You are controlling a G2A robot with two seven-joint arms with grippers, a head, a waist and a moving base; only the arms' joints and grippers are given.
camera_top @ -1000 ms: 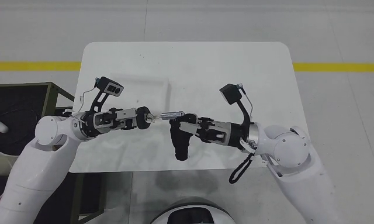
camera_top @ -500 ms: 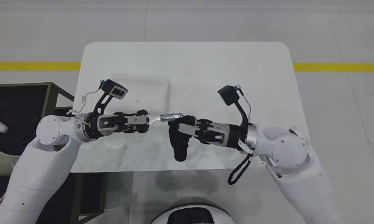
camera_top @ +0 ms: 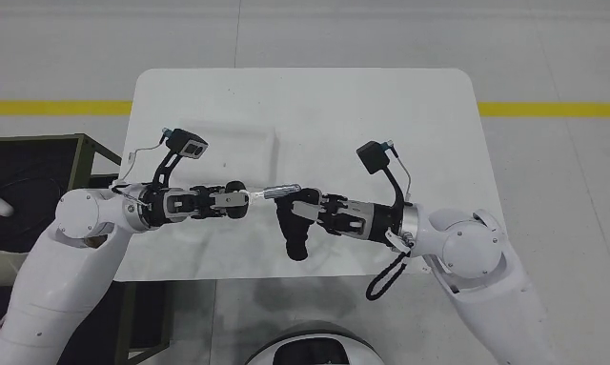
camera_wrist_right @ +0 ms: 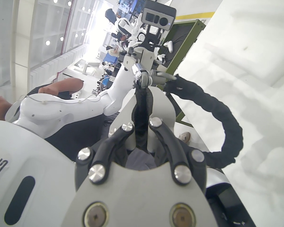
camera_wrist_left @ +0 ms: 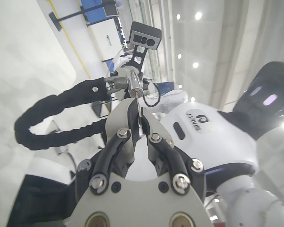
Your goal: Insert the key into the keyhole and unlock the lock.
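The key (camera_wrist_left: 137,102) is held above the middle of the near half of the table (camera_top: 381,108). Its blade meets the keyhole face of the silver lock cylinder (camera_wrist_left: 134,85); how deep it sits cannot be told. The left gripper (camera_wrist_left: 135,114) is closed nearly flat on the key's bow. To the right, the right gripper (camera_wrist_right: 143,105) is clamped on the black sleeved cable (camera_wrist_right: 217,119) just behind the cylinder, and the rest of the cable hangs in a loop toward the near edge.

Risks:
- The lock is held by its soft cable, not by the cylinder. Turning torque can probably twist the cylinder along with the key, so the lock does not release.
- An off-axis push can likely bind or bend the thin blade.
- The narrow pinch on the bow can let the key slip or rotate between the pads.

Change from the earlier frames: the top view shows the left gripper slightly nearer than 1.0 s ago. The left wrist's camera sits a little further right. The key and cylinder remain joined throughout.
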